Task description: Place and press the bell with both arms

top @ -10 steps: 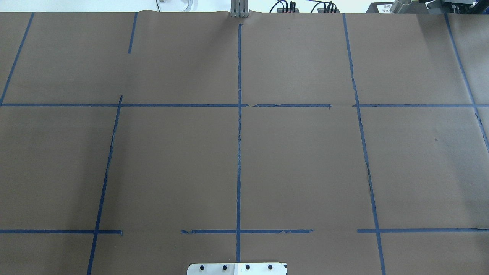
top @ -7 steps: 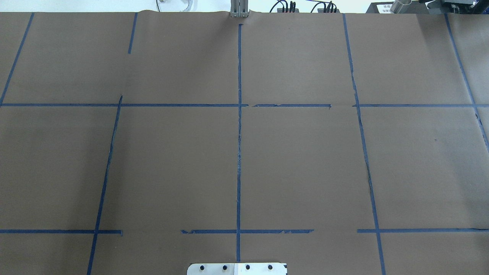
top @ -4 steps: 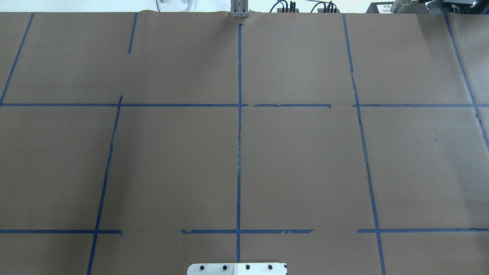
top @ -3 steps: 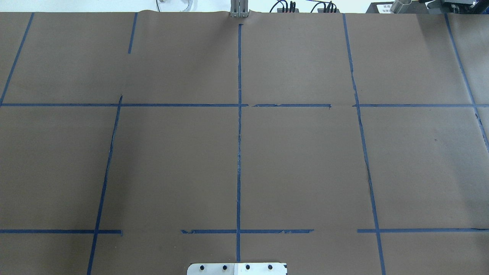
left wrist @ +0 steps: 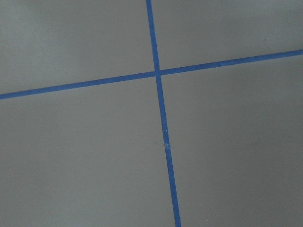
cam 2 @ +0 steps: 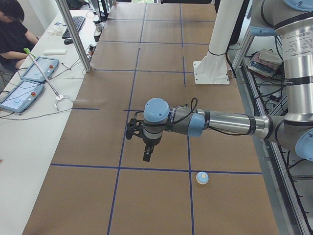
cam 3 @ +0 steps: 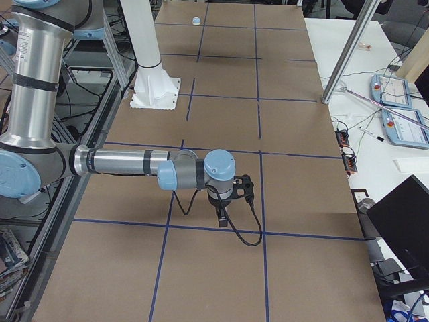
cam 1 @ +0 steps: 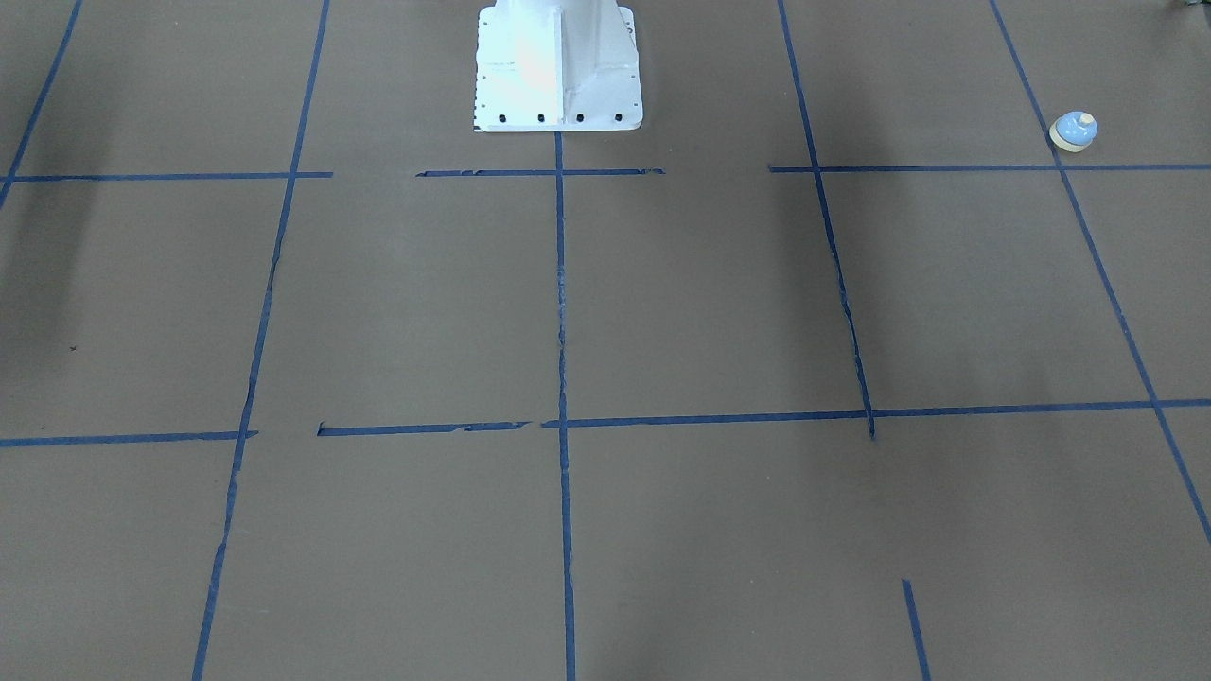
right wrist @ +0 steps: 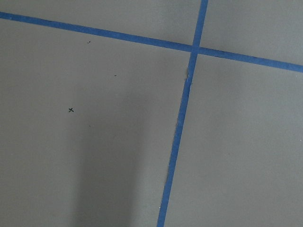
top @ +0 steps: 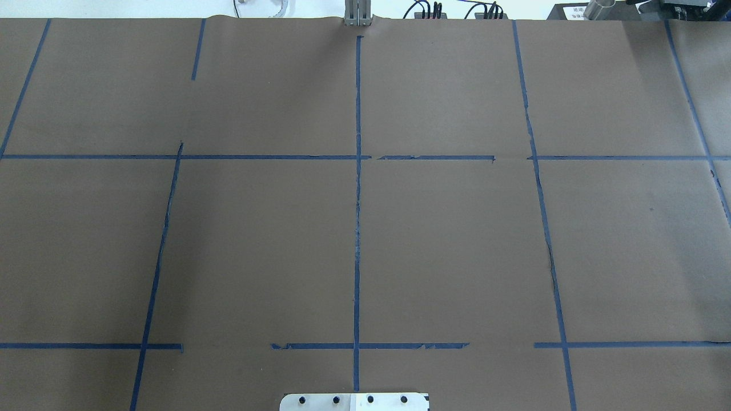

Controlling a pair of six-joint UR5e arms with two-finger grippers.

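Observation:
The small light-blue bell (cam 1: pixel 1073 131) with a cream base stands upright on the brown paper near the table's end on my left side. It also shows in the exterior left view (cam 2: pixel 202 177) and, far off, in the exterior right view (cam 3: pixel 195 21). My left gripper (cam 2: pixel 146 155) points down above the paper, apart from the bell, further toward the operators' side. My right gripper (cam 3: pixel 222 219) points down over the paper at the other end. I cannot tell whether either is open or shut. Both wrist views show only paper and blue tape.
The white pedestal (cam 1: pixel 558 66) stands at the robot's side of the table, also seen in the exterior left view (cam 2: pixel 212 73). Blue tape lines grid the paper. An aluminium post (cam 2: pixel 73 34), tablets (cam 2: pixel 22 93) and a seated operator (cam 2: pixel 12 29) are on the far side.

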